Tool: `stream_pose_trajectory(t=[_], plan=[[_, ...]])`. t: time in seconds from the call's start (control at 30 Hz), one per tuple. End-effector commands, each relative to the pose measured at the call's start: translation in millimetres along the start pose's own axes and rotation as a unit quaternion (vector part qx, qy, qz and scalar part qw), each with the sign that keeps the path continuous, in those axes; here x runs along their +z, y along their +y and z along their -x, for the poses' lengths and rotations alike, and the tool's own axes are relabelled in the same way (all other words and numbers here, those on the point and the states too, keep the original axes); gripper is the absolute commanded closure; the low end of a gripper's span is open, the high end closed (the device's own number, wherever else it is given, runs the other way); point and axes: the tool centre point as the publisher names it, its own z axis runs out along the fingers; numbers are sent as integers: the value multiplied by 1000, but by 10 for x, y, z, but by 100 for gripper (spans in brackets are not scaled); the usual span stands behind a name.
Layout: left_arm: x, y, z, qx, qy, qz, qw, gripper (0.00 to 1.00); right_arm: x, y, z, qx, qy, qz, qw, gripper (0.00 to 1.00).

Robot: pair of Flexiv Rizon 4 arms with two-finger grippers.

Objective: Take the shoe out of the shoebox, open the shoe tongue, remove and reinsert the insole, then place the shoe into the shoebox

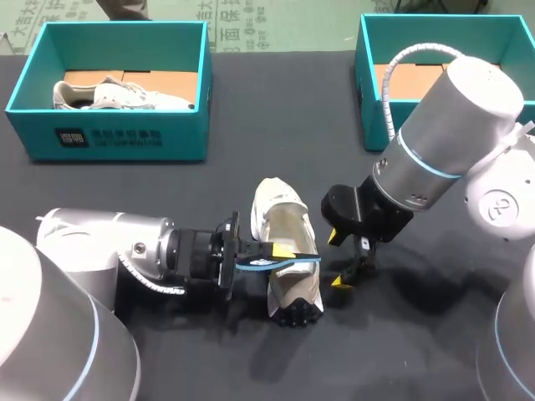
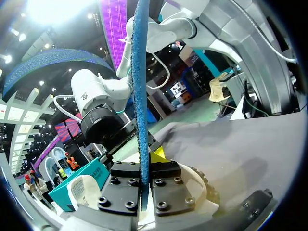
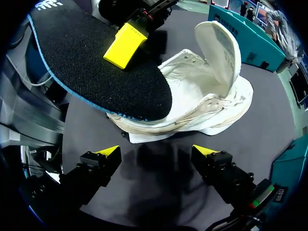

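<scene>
Shoeboxes count two at the far side of the table (image 1: pixel 125 188): the left shoebox (image 1: pixel 109 134) holds one white shoe (image 1: pixel 117 93), the right shoebox (image 1: pixel 372 100) stands apart. One second shoe (image 1: pixel 280 217) lies mid-table, tongue lifted. The left gripper (image 1: pixel 269 254) clamps the single insole (image 1: pixel 292 261) over it; the right gripper (image 1: pixel 337 259) is wide apart just beside.

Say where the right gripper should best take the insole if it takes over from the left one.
Probably the free rounded end of the insole, which juts out over the shoe toward the open right gripper; the left gripper clamps the other end. Come in from the right arm's side, fingers across the thin flat faces.
</scene>
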Motion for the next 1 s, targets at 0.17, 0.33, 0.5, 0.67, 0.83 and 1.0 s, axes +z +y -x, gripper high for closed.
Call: stream_pose_trajectory(t=[0.17, 0.33, 0.5, 0.67, 0.83, 1.0], plan=[[25, 83, 11, -10, -8, 6, 1000, 100, 17, 1, -8, 0, -1, 0, 1000, 0], [14, 124, 3, -12, -10, 18, 1000, 100, 17, 1, -8, 0, -1, 0, 1000, 0], [8, 158, 2, -16, -13, 29, 999, 100, 17, 1, -8, 0, -1, 0, 1000, 0], [14, 173, -17, -19, -11, 41, 999, 100, 17, 1, -8, 0, -1, 0, 1000, 0], [42, 136, -40, -20, -9, 35, 999, 100, 17, 1, -8, 0, -1, 0, 1000, 0], [52, 198, -36, -25, -15, 48, 998, 100, 17, 1, -8, 0, -1, 0, 1000, 0]])
